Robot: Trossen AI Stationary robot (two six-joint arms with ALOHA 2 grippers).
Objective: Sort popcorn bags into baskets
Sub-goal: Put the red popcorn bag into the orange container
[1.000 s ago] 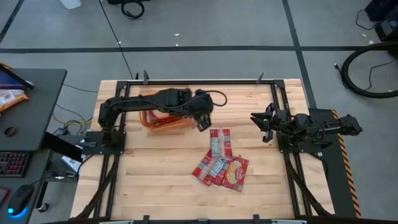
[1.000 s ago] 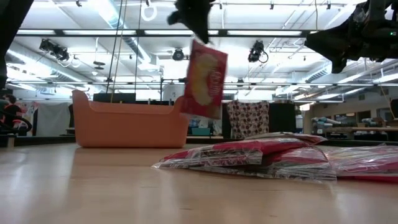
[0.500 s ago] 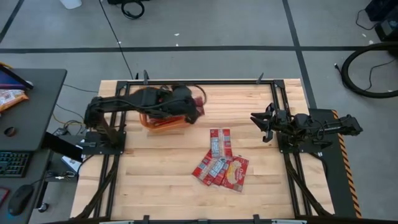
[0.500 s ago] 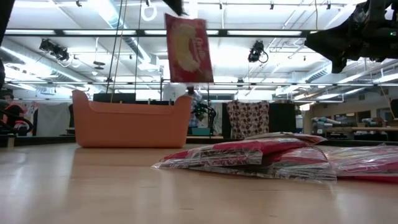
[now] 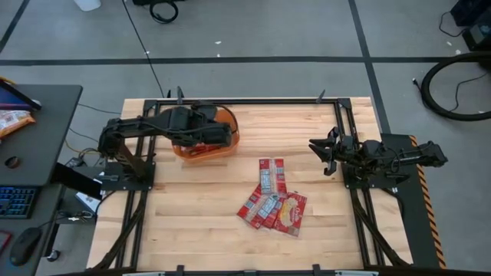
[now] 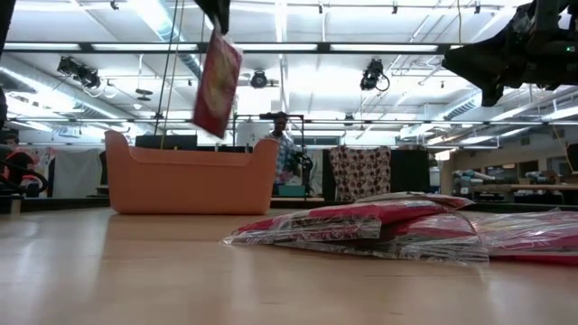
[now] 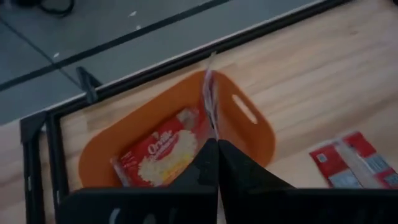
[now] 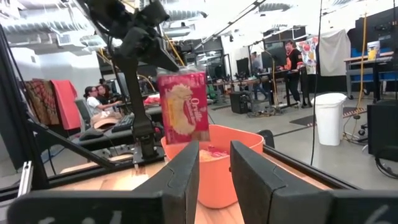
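My left gripper (image 5: 209,136) is over the orange basket (image 5: 231,129) at the table's far left. It is shut on one red popcorn bag (image 6: 217,86), which hangs above the basket (image 6: 190,171). The right wrist view shows this bag's face (image 8: 182,107). Another bag (image 7: 161,152) lies flat on the basket's floor. Several bags (image 5: 272,199) lie overlapping in a pile on the wood at mid-table. My right gripper (image 5: 325,153) is open and empty at the table's right side. My left gripper pinches the bag's top edge (image 7: 213,127) between its two shut fingers (image 6: 219,13). The fingers come from above and point down. The bag hangs below them, slightly tilted, clear of the basket and over its inside.
Black frame rails (image 5: 253,100) run along the table's far edge and sides. An orange-and-white snack bag (image 5: 11,119) lies on the desk off the table's left. Bare wood shows at the near left (image 5: 192,222). People (image 8: 99,99) are in the room beyond.
My left gripper has carried the bag from beside the basket's right end toward the table's left, to above the basket's inside. The hanging bag has turned from facing the low camera to partly side-on, its face still showing. My right arm has kept still.
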